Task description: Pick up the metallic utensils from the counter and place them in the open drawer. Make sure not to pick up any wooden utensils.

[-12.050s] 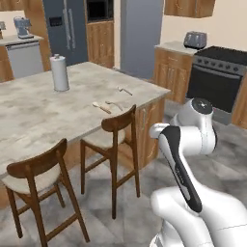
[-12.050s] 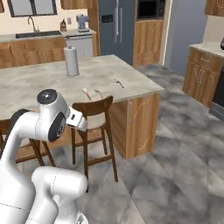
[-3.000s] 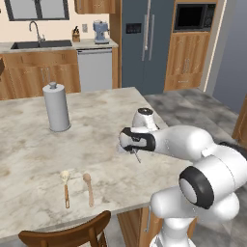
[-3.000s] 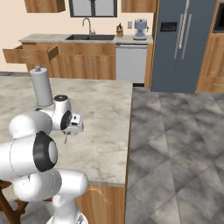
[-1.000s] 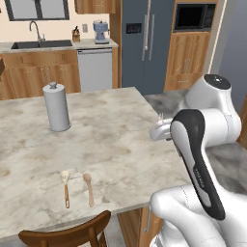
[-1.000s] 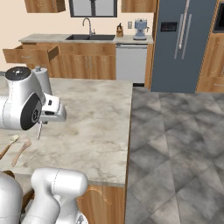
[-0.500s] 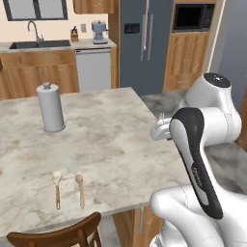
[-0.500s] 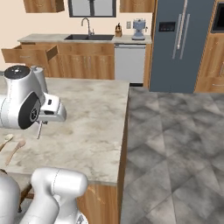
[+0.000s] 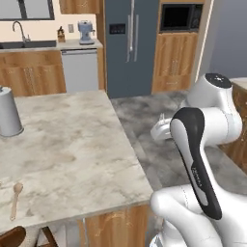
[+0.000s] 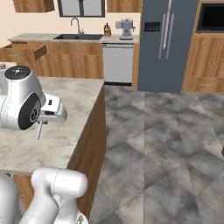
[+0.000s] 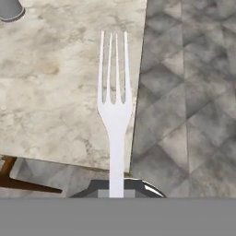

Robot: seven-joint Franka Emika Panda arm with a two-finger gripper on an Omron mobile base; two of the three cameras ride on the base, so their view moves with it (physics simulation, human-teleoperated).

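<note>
Hand view: fork point(image 11: 114, 108) handle base hidden

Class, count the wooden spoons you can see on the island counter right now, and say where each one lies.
1. A wooden spoon lies near the counter's front left edge in the left base view. Another may lie just out of frame.

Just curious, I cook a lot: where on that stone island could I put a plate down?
The counter is bare from its floor-side edge back towards the grey canister and the wooden spoon at its left end. The gripper holds a fork above it.
</note>
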